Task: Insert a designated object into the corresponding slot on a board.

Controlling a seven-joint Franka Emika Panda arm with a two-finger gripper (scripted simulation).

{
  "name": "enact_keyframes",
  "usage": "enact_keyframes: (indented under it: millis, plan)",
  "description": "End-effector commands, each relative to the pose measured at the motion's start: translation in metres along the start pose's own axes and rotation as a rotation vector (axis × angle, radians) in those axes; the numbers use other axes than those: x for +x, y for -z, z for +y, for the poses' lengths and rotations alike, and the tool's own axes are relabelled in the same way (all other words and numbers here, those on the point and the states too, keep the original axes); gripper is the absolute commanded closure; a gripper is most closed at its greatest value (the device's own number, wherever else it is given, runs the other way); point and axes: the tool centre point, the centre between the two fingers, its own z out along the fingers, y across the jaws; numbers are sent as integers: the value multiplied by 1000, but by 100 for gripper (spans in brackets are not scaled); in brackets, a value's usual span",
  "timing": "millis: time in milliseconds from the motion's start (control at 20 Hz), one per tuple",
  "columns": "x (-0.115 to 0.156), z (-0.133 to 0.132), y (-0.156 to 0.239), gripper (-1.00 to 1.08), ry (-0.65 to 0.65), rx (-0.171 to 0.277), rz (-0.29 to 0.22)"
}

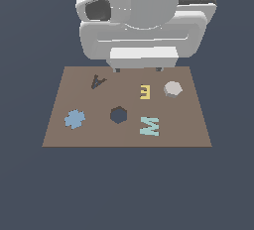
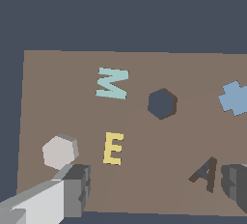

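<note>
Board, flat and brown, lies on the dark surface beneath the white arm. Taking the hexagonal slot as the landmark and reading across the exterior view from its left: a blue flower-like shape sits well to the slot's left, at about the same depth on the board. A dark A-shaped cut-out lies beyond the slot and slightly to its left, near the board's far edge. The slot itself is a dark hexagonal hole near the board's middle, with nothing in it. Just to the slot's right and a little nearer the front edge lies a pale teal M; beyond that, to the slot's right and farther back, a yellow E. The light grey hexagonal block rests on the board well to the slot's right, just beside the E on its far side from the slot, untouched.

The jaws hang above the board's far edge, beyond the slot, spread wide apart and holding nothing. In the wrist view one finger is close beside the grey block and the other is beside the A-shaped cut-out.
</note>
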Motion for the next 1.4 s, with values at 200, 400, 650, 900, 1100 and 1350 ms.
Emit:
enact_keyframes:
  millis: [200,400,650,900,1100,1350]
  plan:
    - [-1,-1,-1,-92,-9,0,0]
    - [-4,-4,-5,-92,-35,-1,-1]
    - [-10,-11,-14,-92,-91,-3,-3]
    - [-19,-22,-26,-92,-173,-5,-6]
    - [-26,-33,-39,-92,-257,-8,-9]
    - [-36,-52,-59,-92,-385,-12,-13]
